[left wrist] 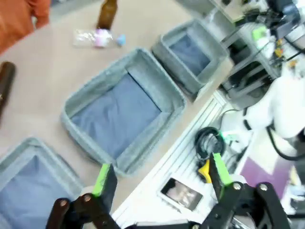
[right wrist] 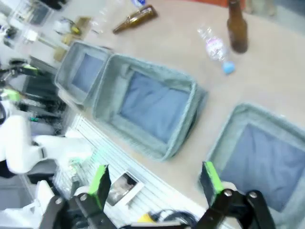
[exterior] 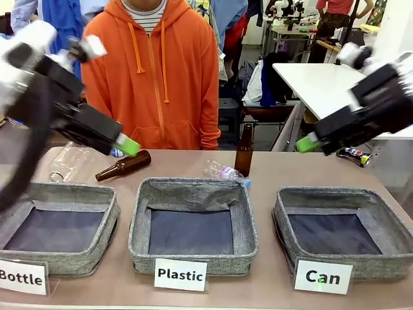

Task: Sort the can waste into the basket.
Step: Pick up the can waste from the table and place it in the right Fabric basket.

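Busy workshop stuff fills the background, and up close a tan counter (exterior: 271, 165) has a person in an orange hoodie (exterior: 155, 77) standing at its far side. Front view first: three low grey woven-fabric baskets with dark lining sit in a row along the near edge. A white card fronts each one, so the "Can" basket (exterior: 329, 192) is the rightmost, its lining fully on show. What looks like a small black metal can with blue, white and red print (exterior: 353, 153) lies at the far right of the counter, beyond that basket's back rim and just under the right hand (exterior: 306, 143). That hand hangs in the air with its jaws released, same as the left hand (exterior: 127, 144) over on the other side, and neither one grips anything. Behind the baskets there's a brown glass bottle lying down (exterior: 122, 166), a second brown glass bottle standing upright (exterior: 244, 150) and a clear plastic bottle with a blue cap (exterior: 222, 171) on its side.

Left wrist view: the left hand (left wrist: 161, 174) is spread wide with its green pads (left wrist: 102, 174) well apart. It sits above the near edge of the counter, and the "Can" basket (left wrist: 171, 67) is the farthest of the three. The upright bottle (left wrist: 107, 13) and the plastic bottle (left wrist: 97, 38) sit beyond the middle basket.

Right wrist view: the right hand (right wrist: 155, 181) is released too. The "Can" basket (right wrist: 221, 143) is the closest one, just beside its right finger. The lying bottle (right wrist: 136, 18), upright bottle (right wrist: 237, 31) and plastic bottle (right wrist: 214, 47) are farther out on the counter.
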{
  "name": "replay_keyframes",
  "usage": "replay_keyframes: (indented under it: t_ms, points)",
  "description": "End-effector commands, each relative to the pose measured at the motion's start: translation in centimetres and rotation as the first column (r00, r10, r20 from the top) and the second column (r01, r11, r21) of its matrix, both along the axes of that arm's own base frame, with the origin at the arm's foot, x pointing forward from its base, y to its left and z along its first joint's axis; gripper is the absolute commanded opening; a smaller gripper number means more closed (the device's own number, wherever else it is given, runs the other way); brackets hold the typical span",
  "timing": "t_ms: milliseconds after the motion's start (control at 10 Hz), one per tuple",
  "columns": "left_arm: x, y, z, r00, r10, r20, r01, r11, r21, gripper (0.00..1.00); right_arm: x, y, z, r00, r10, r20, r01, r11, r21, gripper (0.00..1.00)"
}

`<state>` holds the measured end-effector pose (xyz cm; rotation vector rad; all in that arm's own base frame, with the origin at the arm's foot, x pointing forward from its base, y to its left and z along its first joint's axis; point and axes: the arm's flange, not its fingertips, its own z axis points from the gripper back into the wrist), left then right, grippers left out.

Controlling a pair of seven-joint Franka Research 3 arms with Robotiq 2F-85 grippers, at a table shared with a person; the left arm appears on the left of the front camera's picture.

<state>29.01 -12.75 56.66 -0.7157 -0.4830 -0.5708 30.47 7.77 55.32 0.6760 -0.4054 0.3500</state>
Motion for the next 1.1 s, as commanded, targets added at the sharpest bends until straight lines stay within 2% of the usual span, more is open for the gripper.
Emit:
replay_keyframes:
  t_ms: [0,200,300,400,500,600,700,800,900,1000]
  points:
    - [2.5,9.7,-2.4,0.994,0.033,-0.106,-0.055,0.976,-0.211,1.00,0.6,-7.6,-1.6,0.992,-0.087,-0.088,0.103,0.977,0.188,1.00]
    - [2.3,19.8,-7.0,0.963,0.142,-0.228,-0.242,0.828,-0.506,1.00,-0.3,-15.6,-4.3,0.976,-0.180,-0.125,0.214,0.904,0.371,1.00]
    - [2.2,23.2,-9.1,0.945,0.192,-0.265,-0.316,0.741,-0.592,1.00,-0.2,-18.6,-5.8,0.965,-0.218,-0.146,0.260,0.868,0.423,1.00]
    - [2.1,25.3,-11.0,0.921,0.225,-0.319,-0.385,0.659,-0.646,1.00,0.2,-21.1,-7.4,0.946,-0.257,-0.199,0.322,0.824,0.467,1.00]
    - [1.2,25.9,-13.1,0.886,0.270,-0.376,-0.461,0.590,-0.663,1.00,0.4,-23.3,-9.0,0.929,-0.298,-0.221,0.371,0.772,0.517,1.00]
    - [0.1,25.7,-14.7,0.860,0.299,-0.413,-0.509,0.532,-0.677,1.00,0.3,-24.7,-10.0,0.924,-0.325,-0.204,0.383,0.745,0.546,1.00]
    - [-0.5,24.9,-15.2,0.831,0.342,-0.439,-0.557,0.496,-0.666,1.00,0.6,-25.6,-10.8,0.916,-0.348,-0.201,0.399,0.727,0.559,1.00]
    - [-1.1,24.3,-15.1,0.821,0.364,-0.440,-0.571,0.487,-0.661,1.00,0.6,-25.8,-11.2,0.909,-0.382,-0.166,0.403,0.704,0.585,1.00]
    - [-1.4,23.7,-15.1,0.736,0.465,-0.492,-0.676,0.461,-0.575,1.00,0.7,-25.3,-11.1,0.895,-0.426,-0.135,0.424,0.716,0.554,1.00]
    - [3.5,31.2,-14.8,0.819,0.335,-0.466,-0.574,0.477,-0.666,1.00,0.0,-26.4,-11.4,0.898,-0.377,-0.226,0.436,0.708,0.556,1.00]
